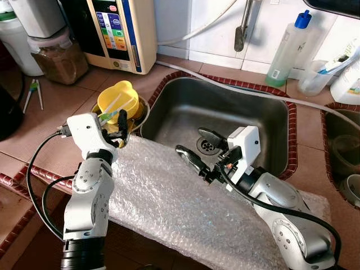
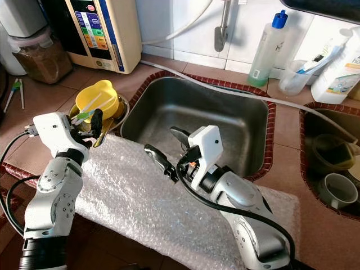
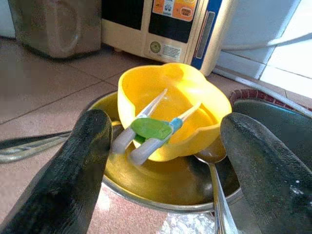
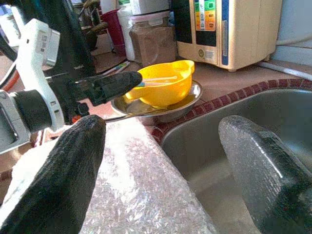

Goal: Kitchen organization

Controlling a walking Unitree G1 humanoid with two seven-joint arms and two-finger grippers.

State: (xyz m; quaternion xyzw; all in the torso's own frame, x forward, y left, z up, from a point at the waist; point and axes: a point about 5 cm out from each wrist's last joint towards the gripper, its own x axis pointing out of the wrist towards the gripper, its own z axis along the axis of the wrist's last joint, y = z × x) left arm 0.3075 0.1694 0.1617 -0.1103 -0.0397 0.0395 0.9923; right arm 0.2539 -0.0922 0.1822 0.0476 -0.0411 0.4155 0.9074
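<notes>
A brown tiled kitchen counter (image 1: 67, 90) is being shown from above, with a steel sink (image 1: 225, 112) set into it and edged by a dark red tile border. A sheet of bubble wrap (image 1: 169, 197) is lying over the counter's front edge, just before the sink.

To the left of the sink, a shallow metal dish (image 3: 161, 190) is sitting on the counter, and a yellow bowl (image 1: 117, 100) is resting inside it. A pair of training chopsticks (image 3: 151, 129), joined by a green clip, is lying across the bowl's rim. A spoon (image 3: 214, 180) is lying in the dish beside the bowl.

The left gripper (image 1: 115, 126) is being held just in front of the dish, with its fingers spread apart on either side of the chopsticks and nothing held between them. The right gripper (image 1: 197, 147) is being held at the sink's near edge, above the bubble wrap, with its fingers also parted and empty.

Behind the dish, a cream appliance (image 1: 121, 31) with a coloured control panel is standing against the wall, with a lidded jar (image 1: 56, 56) of brown contents at its left. Behind the sink, a clear bottle (image 1: 287, 50) with a blue cap is standing by the white tiled wall. At the far right, a second basin is holding a cup (image 2: 337, 191).
</notes>
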